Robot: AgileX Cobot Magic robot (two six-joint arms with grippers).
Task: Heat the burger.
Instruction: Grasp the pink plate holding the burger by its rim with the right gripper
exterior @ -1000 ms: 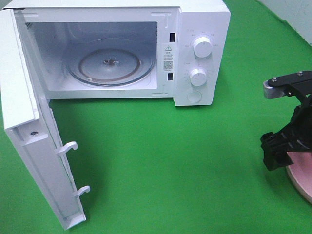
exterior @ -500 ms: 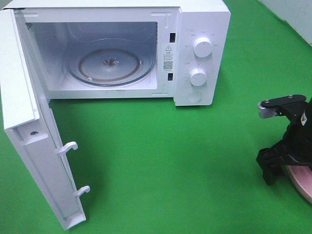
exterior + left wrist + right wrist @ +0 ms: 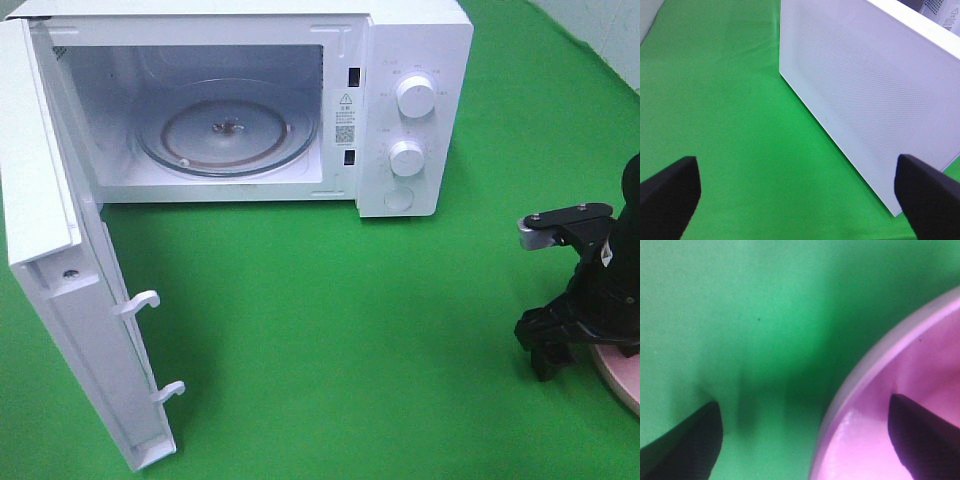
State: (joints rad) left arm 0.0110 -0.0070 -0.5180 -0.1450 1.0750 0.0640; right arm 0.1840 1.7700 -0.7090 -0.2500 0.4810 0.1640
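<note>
Green cloth table (image 3: 330,330), viewed from high up.

1. Microwave (image 3: 440,60): white, at the far left-centre of the table, front toward the camera. Its door (image 3: 90,340) is swung wide on the left hinge and reaches toward the near side. 2 latch hooks (image 3: 140,300) on the door point right, over bare cloth. The cavity is open, with the glass turntable (image 3: 228,128) lying flat inside. The control panel on the right carries 2 knobs (image 3: 415,97) and 1 round button (image 3: 399,197) below them.

2. Pink plate (image 3: 622,380): only a curved edge shows at the right border, well apart from the microwave.

3. Burger: out of sight in all 3 views. Its place, heading and long axis cannot be told.

4. Right gripper (image 3: 805,445): low at the plate's left rim. The fingers (image 3: 685,440) are spread wide and released. 1 is over the cloth outside the rim, 1 is over the plate's inner surface, and the rim runs between them. Contact with the plate cannot be told.

5. Left gripper (image 3: 800,200): seen only in its wrist view. The fingers are spread wide and released with nothing between them, above cloth and facing the door's perforated outer face near a corner.

6. Open room: a broad stretch of green cloth runs from the cavity mouth to the plate. It is bounded on the left by the open door's inner face and on the right by the right arm.
</note>
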